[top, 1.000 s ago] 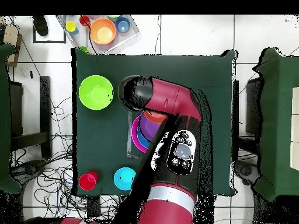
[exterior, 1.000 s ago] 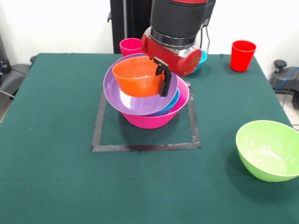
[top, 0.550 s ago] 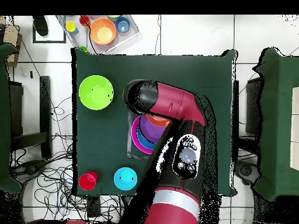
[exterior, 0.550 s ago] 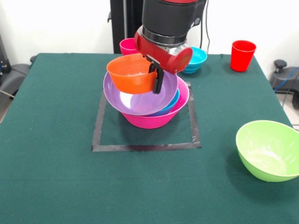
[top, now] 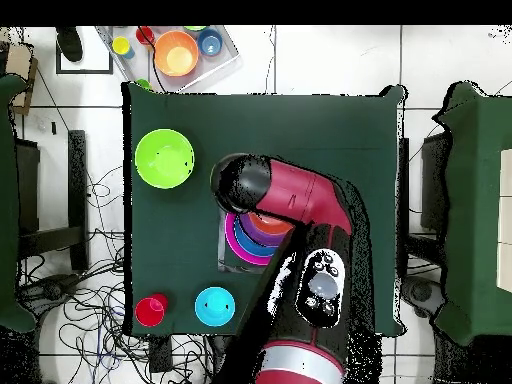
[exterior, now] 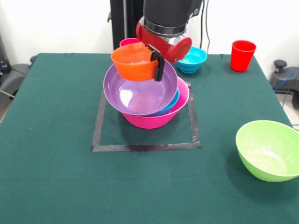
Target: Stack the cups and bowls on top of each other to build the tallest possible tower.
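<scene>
My gripper [exterior: 155, 66] is shut on the rim of an orange bowl [exterior: 134, 64] and holds it in the air above the tower. The tower is a tilted purple bowl [exterior: 139, 95] resting on a blue bowl [exterior: 173, 100] inside the big pink bowl [exterior: 152, 120], within a taped square. A pink-red cup [exterior: 127, 43] peeks out behind the orange bowl. A red cup [exterior: 243, 55] stands at the far right. In the overhead view the arm covers most of the tower; the purple bowl [top: 247, 238] and the orange bowl [top: 266, 223] show beside it.
A lime green bowl [exterior: 270, 149] sits at the near right, also the lime green bowl [top: 165, 158] from above. A small blue bowl [exterior: 192, 59] is beside the arm. Off the table, a clear tray [top: 222, 62] holds more small bowls.
The orange bowl has moved back toward the purple bowl's far rim, carried level by the gripper. The tower has not moved.
</scene>
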Tool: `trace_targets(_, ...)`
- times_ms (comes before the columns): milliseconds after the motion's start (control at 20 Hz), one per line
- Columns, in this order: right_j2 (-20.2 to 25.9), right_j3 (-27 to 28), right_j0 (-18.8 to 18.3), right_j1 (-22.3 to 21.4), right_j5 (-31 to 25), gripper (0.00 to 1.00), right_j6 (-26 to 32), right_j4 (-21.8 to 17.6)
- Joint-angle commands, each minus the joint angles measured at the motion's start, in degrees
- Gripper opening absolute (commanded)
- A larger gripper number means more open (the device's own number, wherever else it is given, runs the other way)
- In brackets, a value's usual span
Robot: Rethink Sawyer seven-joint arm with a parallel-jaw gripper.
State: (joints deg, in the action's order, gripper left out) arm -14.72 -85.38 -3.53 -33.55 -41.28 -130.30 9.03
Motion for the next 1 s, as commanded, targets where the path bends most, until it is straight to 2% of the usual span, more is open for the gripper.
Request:
trace_targets(50, 5.2, -7.4, -0.5, -0.3, 6.7, 0.0, -6.4, 1.1)
trace_targets(700, 7.7, -9.9, -2.1, 2.0, 14.5, 0.0, -5.5, 0.9)
trace_targets(1000, 6.0, -9.1, -0.7, 0.8, 10.5, 0.0, -6.3, 0.9)
